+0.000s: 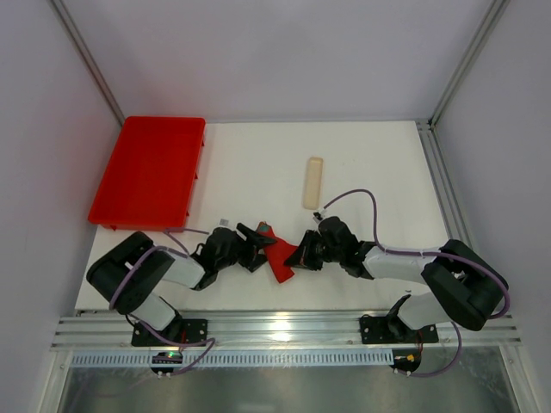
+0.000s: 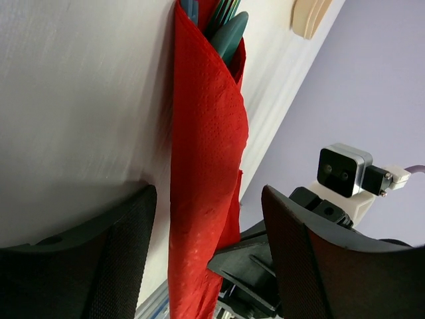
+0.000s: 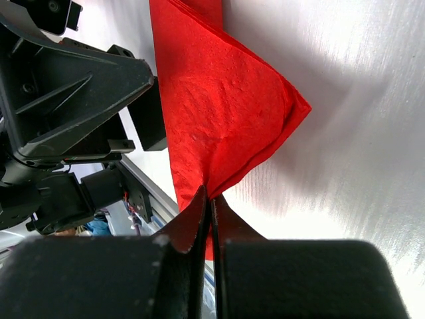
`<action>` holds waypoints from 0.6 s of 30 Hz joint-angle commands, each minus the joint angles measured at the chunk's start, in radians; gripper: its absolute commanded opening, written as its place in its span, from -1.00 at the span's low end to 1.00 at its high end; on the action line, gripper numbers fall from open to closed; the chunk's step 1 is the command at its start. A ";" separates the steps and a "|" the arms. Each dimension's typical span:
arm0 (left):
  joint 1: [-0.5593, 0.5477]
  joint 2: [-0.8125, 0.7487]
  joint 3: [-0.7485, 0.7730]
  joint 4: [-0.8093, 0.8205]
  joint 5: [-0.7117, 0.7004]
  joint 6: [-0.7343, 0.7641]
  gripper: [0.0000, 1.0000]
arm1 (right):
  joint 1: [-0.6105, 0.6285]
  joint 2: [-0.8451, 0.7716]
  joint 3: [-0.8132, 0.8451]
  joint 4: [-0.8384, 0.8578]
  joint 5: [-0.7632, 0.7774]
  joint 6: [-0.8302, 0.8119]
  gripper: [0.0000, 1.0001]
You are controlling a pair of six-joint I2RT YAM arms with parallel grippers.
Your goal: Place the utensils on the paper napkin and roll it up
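My left gripper (image 2: pixel 207 222) stands wide, its fingers either side of the rolled paper napkin (image 2: pixel 207 126) on the table (image 2: pixel 80 100). The roll's long axis runs straight away from them. My right gripper (image 3: pixel 210 199) is clamped on the napkin's corner. The teal utensils (image 2: pixel 229 34) poke out the far end.

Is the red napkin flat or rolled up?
Partly rolled: the paper napkin wraps the utensils, teal tips poking out one end.

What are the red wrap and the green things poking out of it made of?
The red napkin looks like thin matte paper: dimpled texture, soft creased folds. The teal utensils seem smooth plastic with a dull sheen, though only their ends show.
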 commanded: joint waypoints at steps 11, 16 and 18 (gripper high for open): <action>0.015 0.130 -0.007 0.123 -0.010 0.043 0.17 | 0.006 -0.013 0.041 0.042 -0.010 0.010 -0.92; 0.017 0.153 0.009 0.158 0.001 0.066 0.14 | 0.006 -0.005 0.040 0.048 -0.015 0.012 -0.93; 0.015 0.165 0.010 0.169 -0.003 0.068 0.12 | 0.007 -0.004 0.040 0.049 -0.016 0.012 -0.93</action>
